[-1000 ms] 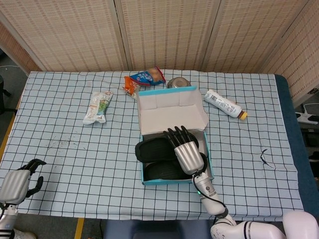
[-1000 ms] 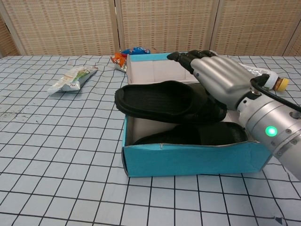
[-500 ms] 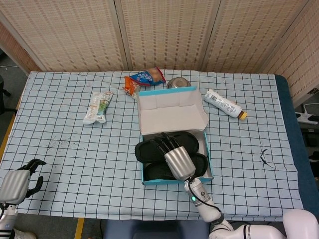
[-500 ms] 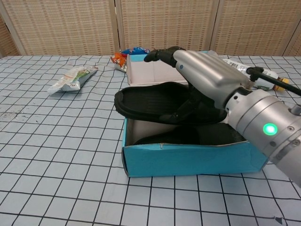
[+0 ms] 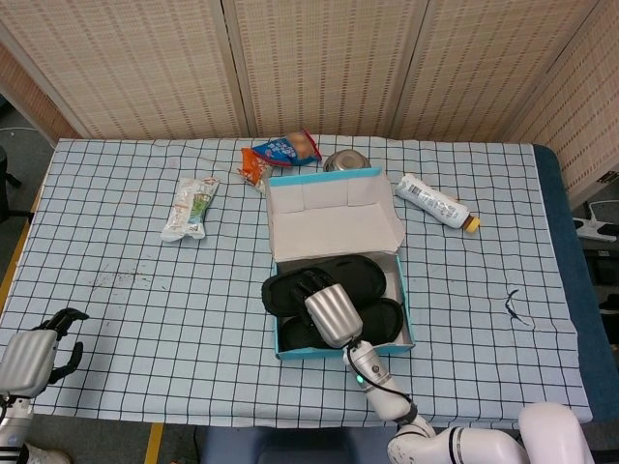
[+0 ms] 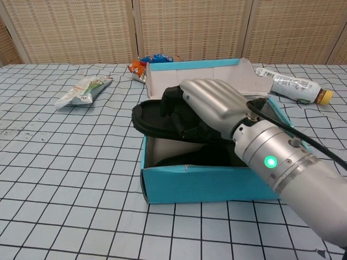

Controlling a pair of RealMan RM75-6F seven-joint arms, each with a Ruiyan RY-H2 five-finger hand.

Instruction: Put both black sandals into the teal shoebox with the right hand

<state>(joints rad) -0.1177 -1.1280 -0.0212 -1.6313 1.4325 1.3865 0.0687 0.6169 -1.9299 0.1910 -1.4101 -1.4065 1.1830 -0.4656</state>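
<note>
The right hand (image 6: 209,108) rests on the upper black sandal (image 6: 157,116), with its dark fingers (image 6: 172,100) curled down over the sandal's top. In the chest view the fingers press on the sandal, but it is not clear if they really grip it or only lie on it.

The upper sandal lies across the teal shoebox (image 6: 217,181), on its rim, and its left end sticks out past the left wall of the box. In the head view the same sandal (image 5: 290,288) reaches over the left edge of the shoebox (image 5: 397,340). The lower black sandal (image 6: 190,157) lies inside the box, on the bottom, under the upper one; the head view shows it (image 5: 385,317) partly behind the right hand (image 5: 332,311). The open lid (image 5: 334,227) of the box stands up behind it; the bench (image 5: 145,319) has a checked cloth.

The left hand (image 5: 34,353) is at the near left edge of the bench, well apart from the box, with fingers curled in and nothing in them.

Farther on the bench are a green snack pack (image 5: 191,207), a blue and red snack bag (image 5: 282,150), a small metal bowl (image 5: 341,160) and a plastic bottle (image 5: 433,201) lying on its side.
</note>
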